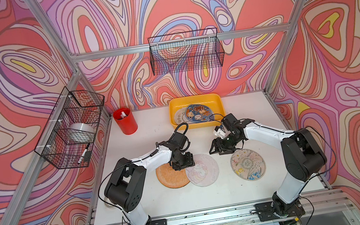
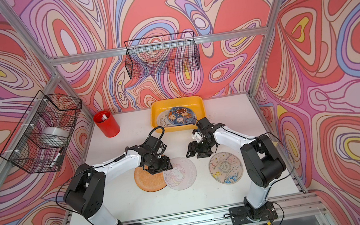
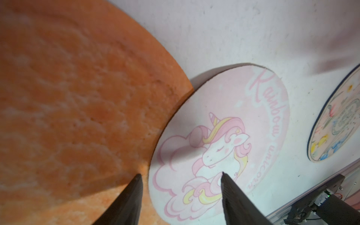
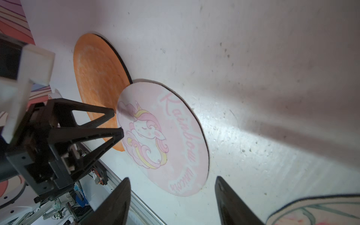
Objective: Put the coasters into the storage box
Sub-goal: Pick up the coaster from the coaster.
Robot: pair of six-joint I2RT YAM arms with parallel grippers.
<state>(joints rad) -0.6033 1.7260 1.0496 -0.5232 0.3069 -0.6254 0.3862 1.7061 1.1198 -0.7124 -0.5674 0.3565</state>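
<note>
An orange coaster [image 1: 169, 178] lies on the white table, and a pink unicorn coaster [image 1: 204, 170] overlaps its edge. A floral coaster [image 1: 247, 164] lies apart to the right. My left gripper [image 3: 180, 174] is open and low over the overlap, one finger on the orange coaster [image 3: 78, 97] and the other over the unicorn coaster [image 3: 224, 126]. My right gripper [image 4: 172, 178] is open and holds nothing, hovering between the unicorn coaster [image 4: 175, 136] and the floral one. The yellow storage box [image 1: 192, 99] at the back holds a blue coaster [image 1: 199, 112] over a pale one [image 1: 179, 118].
A red cup [image 1: 125, 121] stands at the back left of the table. A black wire basket [image 1: 70, 127] on the left wall holds a tape roll [image 1: 81, 132]. Another wire basket [image 1: 185, 51] hangs on the back wall. An aluminium rail runs along the table's front edge.
</note>
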